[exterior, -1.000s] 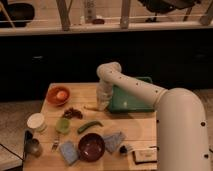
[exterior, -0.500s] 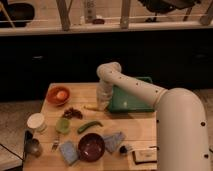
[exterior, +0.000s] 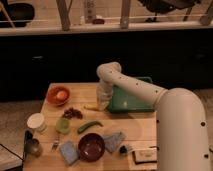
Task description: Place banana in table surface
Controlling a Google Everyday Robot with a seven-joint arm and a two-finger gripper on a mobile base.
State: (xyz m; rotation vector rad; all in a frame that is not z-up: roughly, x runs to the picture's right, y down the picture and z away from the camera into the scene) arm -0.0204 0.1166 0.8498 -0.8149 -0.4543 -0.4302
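Note:
The banana (exterior: pixel 90 107) is a small pale-yellow piece at the gripper's fingers, its end sticking out to the left. My gripper (exterior: pixel 102 104) hangs down from the white arm over the table's middle, at the left edge of the dark green tray (exterior: pixel 131 99). It is right at the banana; whether it touches it cannot be told. The green vegetable (exterior: pixel 89 126) lies in front of them.
An orange bowl (exterior: pixel 58 95) with an orange fruit sits at the back left. Dark red fruit (exterior: pixel 73 113), a white cup (exterior: pixel 36 121), a green item (exterior: pixel 63 125), a dark red bowl (exterior: pixel 91 146), blue cloths (exterior: pixel 114 141) and a metal cup (exterior: pixel 33 147) fill the front.

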